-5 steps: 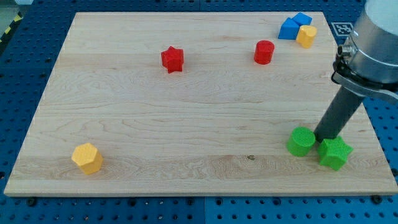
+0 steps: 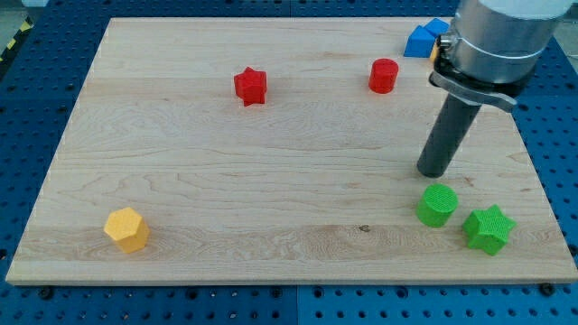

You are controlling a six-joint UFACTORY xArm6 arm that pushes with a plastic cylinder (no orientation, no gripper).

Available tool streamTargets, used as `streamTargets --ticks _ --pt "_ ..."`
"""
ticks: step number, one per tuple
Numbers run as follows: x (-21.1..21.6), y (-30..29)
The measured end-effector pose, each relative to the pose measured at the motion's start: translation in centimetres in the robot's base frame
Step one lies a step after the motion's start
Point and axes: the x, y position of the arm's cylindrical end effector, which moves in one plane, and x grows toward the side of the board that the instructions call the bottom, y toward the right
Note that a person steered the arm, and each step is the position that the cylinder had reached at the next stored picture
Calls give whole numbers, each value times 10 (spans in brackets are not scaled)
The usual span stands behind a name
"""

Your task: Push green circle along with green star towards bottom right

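Observation:
The green circle (image 2: 437, 205) stands on the wooden board (image 2: 226, 181) near the view's bottom right. The green star (image 2: 489, 228) lies just right of it and a little lower, with a small gap between them. My tip (image 2: 432, 173) is on the board just above the green circle, a short way from its top edge and not touching it. The dark rod rises from the tip up to the arm's grey body at the view's top right.
A red star (image 2: 250, 86) and a red cylinder (image 2: 384, 76) lie near the view's top. Blue blocks (image 2: 421, 40) sit at the top right, partly hidden by the arm. A yellow hexagon (image 2: 125, 229) lies at the bottom left.
My tip has moved up and to the left, from between the two green blocks to just above the green circle. The green star has shifted slightly down and right.

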Motion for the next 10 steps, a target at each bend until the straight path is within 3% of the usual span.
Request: streamTargets --ticks 10 --pt "48 -22"
